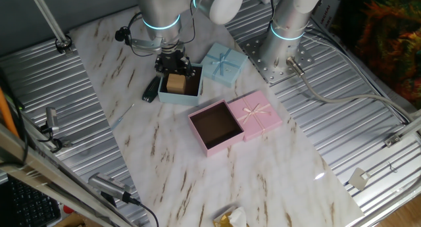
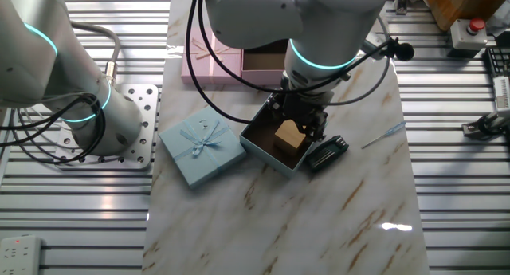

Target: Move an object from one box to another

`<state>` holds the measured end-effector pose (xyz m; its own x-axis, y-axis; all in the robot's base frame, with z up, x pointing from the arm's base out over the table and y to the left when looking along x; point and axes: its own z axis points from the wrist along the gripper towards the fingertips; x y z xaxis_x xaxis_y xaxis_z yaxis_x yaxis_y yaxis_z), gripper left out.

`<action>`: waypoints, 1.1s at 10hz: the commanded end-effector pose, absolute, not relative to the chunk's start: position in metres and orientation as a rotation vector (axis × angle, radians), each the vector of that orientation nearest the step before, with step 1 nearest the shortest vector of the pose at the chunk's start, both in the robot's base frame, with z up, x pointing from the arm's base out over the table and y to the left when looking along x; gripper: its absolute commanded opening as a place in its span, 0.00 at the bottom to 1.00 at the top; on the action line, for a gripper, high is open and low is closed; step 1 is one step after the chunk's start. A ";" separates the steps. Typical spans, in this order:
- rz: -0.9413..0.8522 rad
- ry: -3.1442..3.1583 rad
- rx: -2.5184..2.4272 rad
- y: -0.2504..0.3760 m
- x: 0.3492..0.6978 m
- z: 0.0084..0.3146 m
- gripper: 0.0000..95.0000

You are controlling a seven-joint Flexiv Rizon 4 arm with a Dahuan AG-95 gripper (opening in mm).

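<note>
Pick-up step in hand: gripper lowered into the light-blue box on the marble bench, right over the tan block, which sits inside that box toward its far wall; fingers down around the block, yet impossible to tell whether apart or already clamped. Next, by judgement: a firm close on the block, a straight lift clear of the blue walls, then a carry across to the open pink box just beside, well clear of the pink lid touching it.
</note>
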<state>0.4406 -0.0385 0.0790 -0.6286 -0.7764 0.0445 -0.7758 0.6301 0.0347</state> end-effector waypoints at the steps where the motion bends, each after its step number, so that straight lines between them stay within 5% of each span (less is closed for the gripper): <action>1: -0.025 -2.795 1.314 -0.038 0.441 0.079 0.80; 11: -0.040 -2.819 1.276 -0.039 0.442 0.076 0.80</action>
